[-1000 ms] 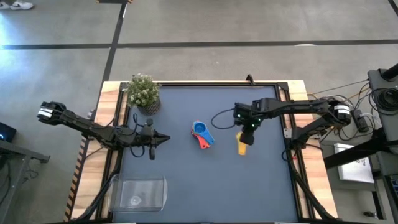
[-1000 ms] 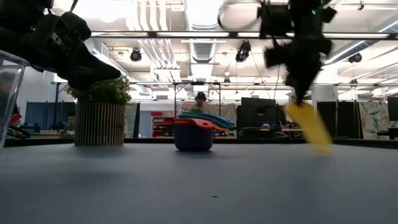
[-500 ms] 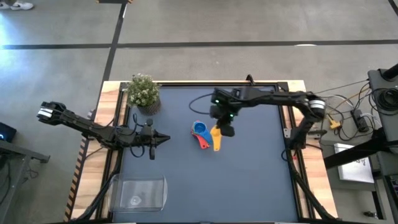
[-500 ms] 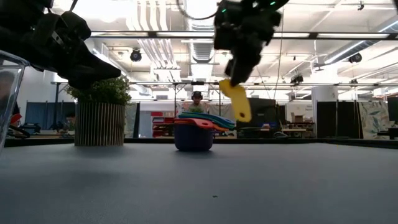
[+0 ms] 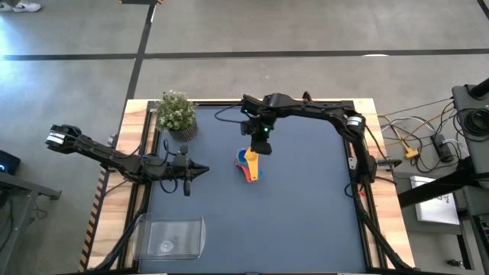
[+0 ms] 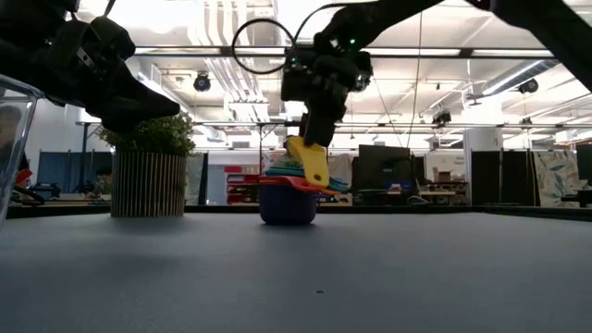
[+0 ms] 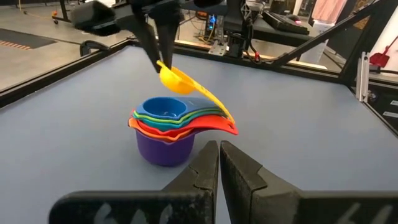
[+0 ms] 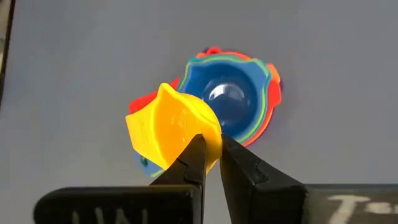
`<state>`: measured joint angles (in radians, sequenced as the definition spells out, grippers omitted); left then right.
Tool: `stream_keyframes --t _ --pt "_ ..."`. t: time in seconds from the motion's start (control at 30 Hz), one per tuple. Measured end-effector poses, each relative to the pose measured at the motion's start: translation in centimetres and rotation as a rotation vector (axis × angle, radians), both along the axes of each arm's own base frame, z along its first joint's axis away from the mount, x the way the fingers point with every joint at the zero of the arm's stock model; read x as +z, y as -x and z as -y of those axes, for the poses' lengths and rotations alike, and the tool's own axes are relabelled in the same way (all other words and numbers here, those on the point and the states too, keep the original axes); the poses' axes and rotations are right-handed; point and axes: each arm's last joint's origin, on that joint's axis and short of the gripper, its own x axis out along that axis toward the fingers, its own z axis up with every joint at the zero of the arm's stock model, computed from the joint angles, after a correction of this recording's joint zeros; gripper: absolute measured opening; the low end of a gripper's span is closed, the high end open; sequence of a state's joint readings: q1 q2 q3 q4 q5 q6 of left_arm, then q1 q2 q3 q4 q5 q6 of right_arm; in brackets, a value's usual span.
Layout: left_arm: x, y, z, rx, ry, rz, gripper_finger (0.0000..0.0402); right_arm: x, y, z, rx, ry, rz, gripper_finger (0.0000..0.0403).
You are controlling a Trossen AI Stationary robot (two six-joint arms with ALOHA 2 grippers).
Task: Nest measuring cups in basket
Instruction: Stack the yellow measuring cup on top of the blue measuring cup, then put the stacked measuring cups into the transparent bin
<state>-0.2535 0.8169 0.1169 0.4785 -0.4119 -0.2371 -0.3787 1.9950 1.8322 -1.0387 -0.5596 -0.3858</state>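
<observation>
- Stack of nested measuring cups (image 5: 246, 163): table (image 5: 306, 221) centre, blue cup on top, purple at the base.
- Yellow cup (image 5: 253, 144): pinched by right hand (image 5: 258, 140), held tilted just above the stack, at its 12 o'clock.
- Left hand (image 5: 200, 169): fingers pressed together, empty, at the stack's 9 o'clock.
- Basket (image 5: 170, 237): at 7 o'clock, well apart.
- Potted plant (image 5: 176, 113): at 10 o'clock.

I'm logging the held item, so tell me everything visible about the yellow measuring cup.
The yellow measuring cup is a small glossy plastic scoop with a rounded bowl and a flat handle. The right gripper is shut on its rim, holding it tilted in the air just above the stack of nested cups near the middle of the table; its handle slants down over the stack's handles. Whether it touches the stack cannot be told. The left gripper waits apart, shut.
</observation>
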Motion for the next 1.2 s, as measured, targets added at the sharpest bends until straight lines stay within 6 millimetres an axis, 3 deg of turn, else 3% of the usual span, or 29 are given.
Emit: stream_keyframes --t 0.37,0.57,0.93,1.2 --pt "0.0 0.0 0.0 -0.002 -0.009 -0.002 0.0000 -2.5 -2.8 1.1 0.039 -0.057 -0.084 0.0024" --pt "0.0 0.0 0.0 -0.004 -0.009 -0.004 0.0000 -2.7 -3.3 1.3 0.047 -0.086 -0.058 0.0058" --pt "-0.1 0.0 0.0 -0.005 -0.011 -0.008 0.0000 1.6 -2.4 0.9 0.024 -0.067 -0.003 0.0152" --pt "-0.1 0.0 0.0 -0.003 -0.002 -0.006 0.0000 3.6 -1.4 0.7 -0.037 -0.006 -0.018 0.0177"
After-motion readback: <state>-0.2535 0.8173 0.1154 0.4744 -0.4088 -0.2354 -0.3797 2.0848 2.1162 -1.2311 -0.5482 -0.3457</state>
